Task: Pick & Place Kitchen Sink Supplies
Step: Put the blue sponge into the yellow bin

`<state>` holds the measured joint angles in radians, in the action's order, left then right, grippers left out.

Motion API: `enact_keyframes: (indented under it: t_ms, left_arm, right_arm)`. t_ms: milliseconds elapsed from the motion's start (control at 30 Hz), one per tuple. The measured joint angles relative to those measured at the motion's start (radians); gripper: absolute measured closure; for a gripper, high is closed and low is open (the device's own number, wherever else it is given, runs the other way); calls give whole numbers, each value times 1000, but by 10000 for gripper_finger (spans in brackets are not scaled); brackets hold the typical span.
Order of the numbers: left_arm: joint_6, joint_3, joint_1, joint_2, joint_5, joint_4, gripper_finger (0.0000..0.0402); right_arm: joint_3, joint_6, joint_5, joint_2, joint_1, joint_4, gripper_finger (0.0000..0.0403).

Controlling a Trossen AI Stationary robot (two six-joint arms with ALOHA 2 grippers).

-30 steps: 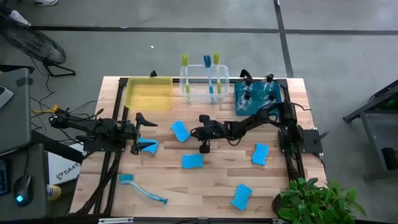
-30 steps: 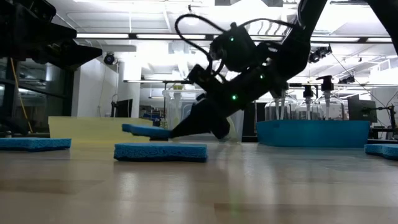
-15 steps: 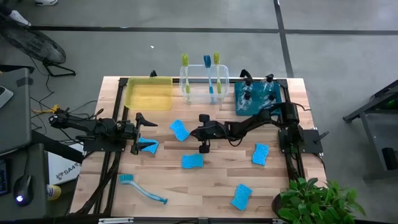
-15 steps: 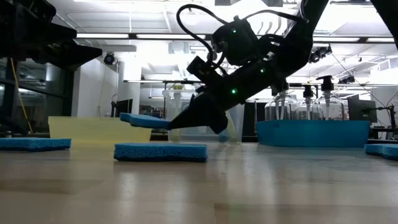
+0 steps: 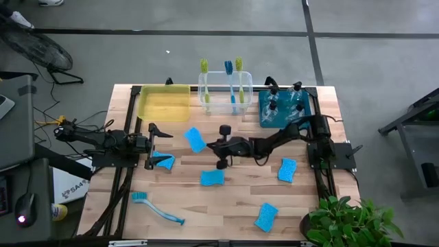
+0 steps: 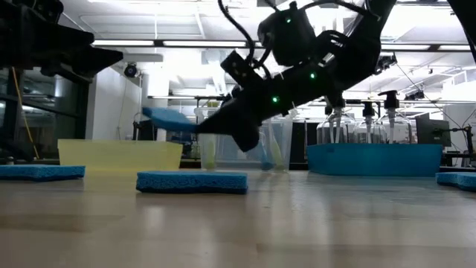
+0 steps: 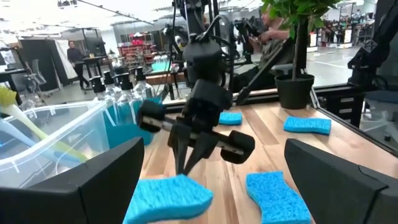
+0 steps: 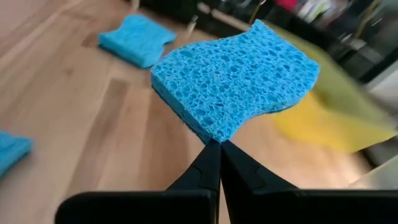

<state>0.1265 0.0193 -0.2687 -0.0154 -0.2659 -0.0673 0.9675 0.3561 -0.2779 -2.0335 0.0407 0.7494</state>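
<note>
Several bright-blue sponges lie flat on the table; one sponge (image 5: 194, 139) is up in my right gripper (image 5: 206, 144), seen also as the held sponge (image 6: 167, 117) in the low view. Others rest at sponge (image 5: 163, 162), sponge (image 5: 212, 178) and sponge (image 5: 287, 169). A blue dish brush (image 5: 158, 208) lies near the table's near-left corner. My left gripper (image 5: 152, 146) hovers wide open at the left, one finger over the sponge beside it. More brushes (image 5: 230, 86) stand in the clear bin, and spray bottles (image 5: 285, 103) stand in the teal bin. My right gripper pinches the sponge between its two shut fingers at one narrow edge (image 8: 211, 138). The fingers (image 6: 216, 126) come from the table's right, slanting slightly down. The sponge is lifted clear of the table and juts out past the fingertips, nearly level.
The yellow bin (image 5: 164, 103) sits at the far left, the clear bin (image 5: 240, 101) and the teal bin (image 5: 303, 115) to its right along the far edge. A sponge (image 5: 266, 217) lies near the near edge. A potted plant (image 5: 346, 219) stands at the near-right corner.
My right gripper has risen, keeping shut on the sponge. The sponge has gone from just above the table to well clear of it, staying nearly level.
</note>
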Motion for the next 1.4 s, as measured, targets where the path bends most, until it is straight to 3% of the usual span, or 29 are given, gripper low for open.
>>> enact_keyframes:
  t_ms: [200, 500, 700, 933, 1400]
  left_arm:
    - [0, 0, 0, 0, 1, -1, 20]
    - [-3, 0, 0, 0, -3, -4, 20]
    - [-26, 0, 0, 0, -102, -34, 20]
    - [-30, 0, 0, 0, -133, -63, 20]
    - [-135, 0, 0, 0, 44, -50, 20]
  right_arm:
    - [0, 125, -113, 0, 22, 101, 403]
    - [0, 207, -120, 0, 22, 210, 403]
    - [0, 246, -117, 0, 22, 252, 403]
    - [0, 255, -136, 0, 21, 258, 403]
    - [0, 253, -136, 1, 21, 258, 403]
